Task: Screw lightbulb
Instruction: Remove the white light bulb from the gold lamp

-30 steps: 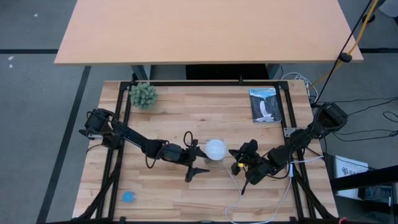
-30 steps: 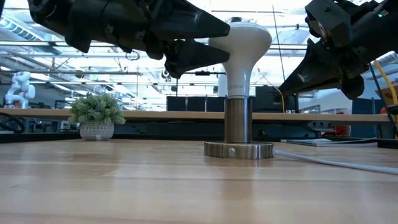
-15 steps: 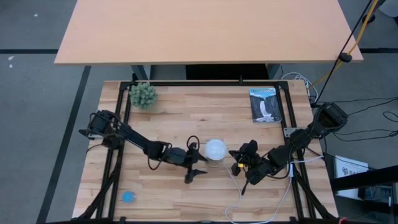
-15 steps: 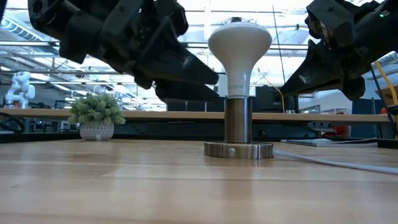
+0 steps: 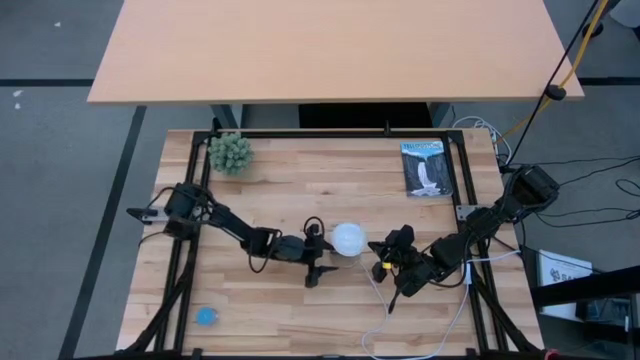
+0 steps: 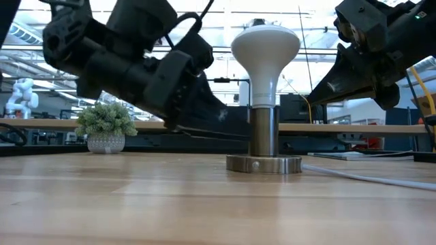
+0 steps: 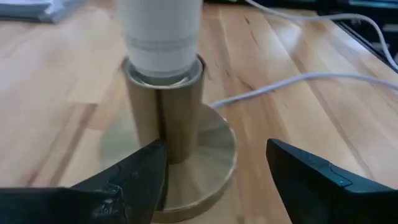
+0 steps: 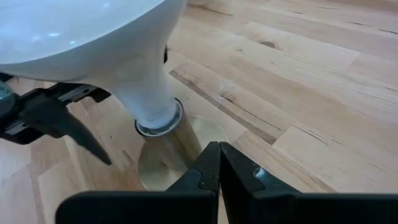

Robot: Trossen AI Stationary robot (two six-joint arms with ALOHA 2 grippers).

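The white lightbulb [image 5: 347,238] [image 6: 266,51] stands upright with its narrow end in the metal socket column [image 6: 263,129] [image 7: 165,106], which rises from a round base disc [image 6: 264,163] on the table. My left gripper [image 5: 330,254] [image 7: 216,155] [image 6: 228,126] is open, low over the table to the bulb's left. One of its fingers stands in line with the column, just above the disc. My right gripper [image 5: 373,246] [image 8: 217,152] is shut to the bulb's right and points at the socket with nothing in it. My left gripper has one finger [image 7: 146,171] close against the side of the socket column [image 7: 158,134]; whether it touches cannot be told. The other finger [image 7: 305,174] stands well clear of the column, beyond the disc's edge.
A white cord [image 5: 385,320] [image 7: 280,87] runs from the socket toward the near right. At the far left stands a small potted plant [image 5: 230,152], with a picture card [image 5: 427,168] at the far right. A blue thing [image 5: 206,316] lies at the near left.
My left gripper has sunk from the height of the bulb's globe to the socket column, tipping its fingers further down and edging toward the bulb. It has stayed open.
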